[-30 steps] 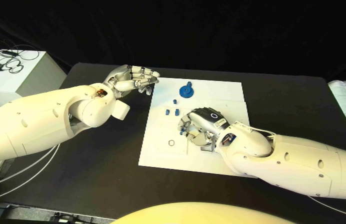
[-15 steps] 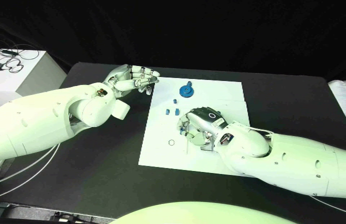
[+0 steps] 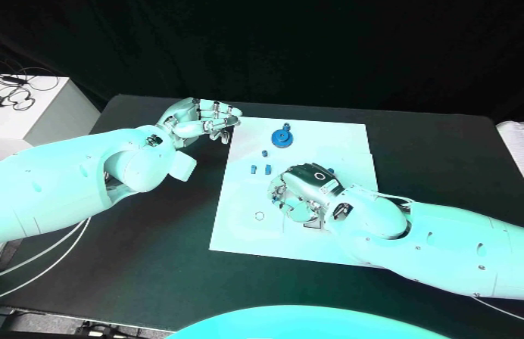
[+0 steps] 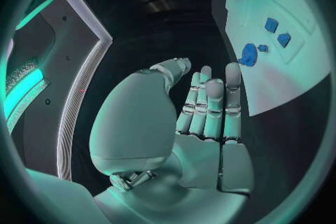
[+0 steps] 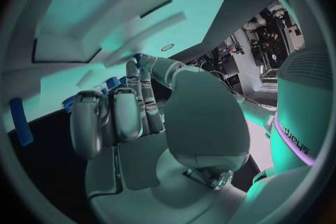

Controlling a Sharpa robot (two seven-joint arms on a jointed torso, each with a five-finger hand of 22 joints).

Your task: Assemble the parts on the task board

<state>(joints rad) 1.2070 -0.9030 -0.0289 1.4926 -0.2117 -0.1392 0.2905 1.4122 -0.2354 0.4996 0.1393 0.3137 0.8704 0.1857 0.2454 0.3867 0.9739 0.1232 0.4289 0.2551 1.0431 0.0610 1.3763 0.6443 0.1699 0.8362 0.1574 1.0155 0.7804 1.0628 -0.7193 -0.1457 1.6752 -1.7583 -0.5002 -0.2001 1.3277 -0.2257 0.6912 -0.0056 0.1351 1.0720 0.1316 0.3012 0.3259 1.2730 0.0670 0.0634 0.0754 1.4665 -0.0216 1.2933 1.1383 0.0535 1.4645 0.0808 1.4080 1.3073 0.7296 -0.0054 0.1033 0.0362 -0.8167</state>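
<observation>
The white task board (image 3: 328,146) lies in the middle of the black table. A blue gear (image 3: 283,136) sits near its far edge, with small blue parts (image 3: 260,168) just in front of it; the left wrist view shows the gear (image 4: 247,54) and small parts (image 4: 276,32) too. My right hand (image 3: 304,195) hovers over the board's middle with its fingers curled down; a small blue part (image 3: 273,196) lies at its fingertips, and whether it is held is hidden. My left hand (image 3: 201,119) hovers by the board's far left corner, fingers apart, holding nothing.
A thin dark ring (image 3: 260,216) lies on the board's near left part. A white box (image 3: 44,108) stands off the table at the far left. In the right wrist view a blue peg (image 5: 21,121) shows beside my right hand (image 5: 140,123).
</observation>
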